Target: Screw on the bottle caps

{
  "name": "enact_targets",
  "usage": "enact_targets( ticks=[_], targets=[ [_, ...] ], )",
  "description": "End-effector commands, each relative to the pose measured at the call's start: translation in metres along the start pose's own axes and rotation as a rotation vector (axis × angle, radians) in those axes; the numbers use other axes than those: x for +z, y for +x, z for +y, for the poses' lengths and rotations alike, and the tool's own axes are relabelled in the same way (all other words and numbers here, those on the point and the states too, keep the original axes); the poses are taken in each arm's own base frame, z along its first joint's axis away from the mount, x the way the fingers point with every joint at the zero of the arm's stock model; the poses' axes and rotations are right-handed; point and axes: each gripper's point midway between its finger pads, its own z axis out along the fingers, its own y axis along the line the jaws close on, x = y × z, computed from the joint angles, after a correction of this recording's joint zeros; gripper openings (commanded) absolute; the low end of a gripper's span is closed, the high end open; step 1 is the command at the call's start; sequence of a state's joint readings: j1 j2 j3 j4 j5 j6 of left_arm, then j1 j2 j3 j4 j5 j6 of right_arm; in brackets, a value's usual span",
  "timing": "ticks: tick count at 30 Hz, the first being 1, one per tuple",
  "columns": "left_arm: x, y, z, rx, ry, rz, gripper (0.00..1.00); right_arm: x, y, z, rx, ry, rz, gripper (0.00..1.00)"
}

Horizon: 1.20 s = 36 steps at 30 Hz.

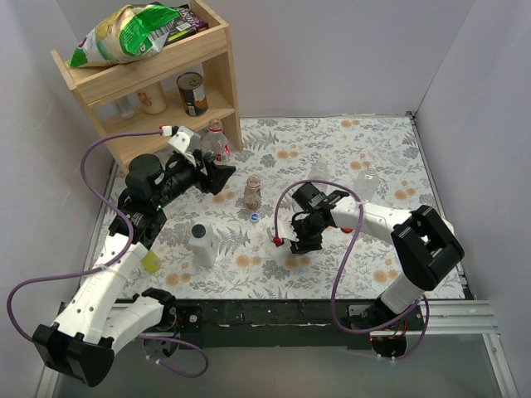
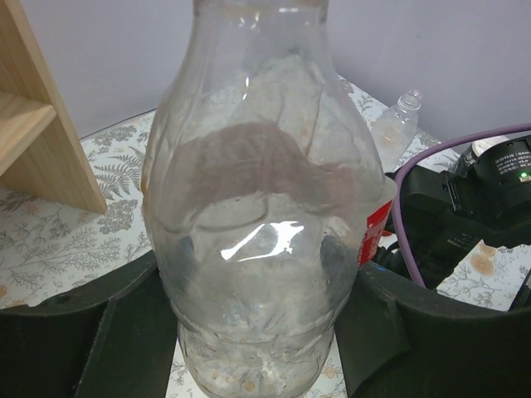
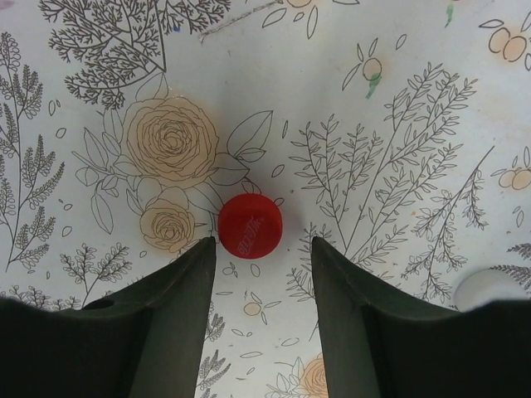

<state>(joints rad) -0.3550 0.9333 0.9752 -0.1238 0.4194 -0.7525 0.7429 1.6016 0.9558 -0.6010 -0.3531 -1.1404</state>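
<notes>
Fingers of the left gripper (image 2: 264,336) press on both sides of a clear bottle (image 2: 265,207). They clamp its lower body just in front of the wooden shelf (image 1: 158,75), probably to keep it upright and steady while a cap is turned on. Its neck runs off the top of the wrist view, so I cannot tell whether it is capped. Well right of the shelf and nearer the arms, the right gripper (image 3: 263,261) points down at a slant toward a red cap (image 3: 250,225) lying flat on the flowered cloth (image 3: 398,99). Its jaws stand partly apart, with the cap just past their tips in line with the gap. They grip nothing and look lined up to pinch it.
</notes>
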Motion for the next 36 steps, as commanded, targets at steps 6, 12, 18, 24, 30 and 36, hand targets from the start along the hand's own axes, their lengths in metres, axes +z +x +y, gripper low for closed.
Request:
enact_targets(
  ticks=[6, 12, 18, 24, 30, 36],
  targets=[
    [-0.003, -0.004, 0.002, 0.003, 0.003, -0.019, 0.00, 0.013, -0.008, 0.000, -0.064, -0.008, -0.013, 0.57],
    [-0.001, -0.001, 0.001, -0.002, 0.011, -0.011, 0.00, 0.019, -0.006, 0.004, -0.085, -0.016, 0.004, 0.55],
    [-0.002, 0.001, 0.002, -0.002, 0.006, -0.008, 0.00, 0.019, 0.001, 0.008, -0.085, -0.022, 0.025, 0.52],
    [-0.001, 0.004, 0.002, -0.003, 0.011, -0.002, 0.00, 0.018, 0.005, 0.014, -0.079, -0.021, 0.036, 0.49],
    [0.001, 0.006, 0.002, -0.006, 0.017, 0.004, 0.00, 0.018, 0.010, 0.019, -0.076, -0.021, 0.047, 0.48],
    [0.002, 0.010, -0.001, -0.011, 0.039, 0.015, 0.00, 0.020, 0.019, 0.023, -0.071, -0.026, 0.081, 0.50]
  ],
)
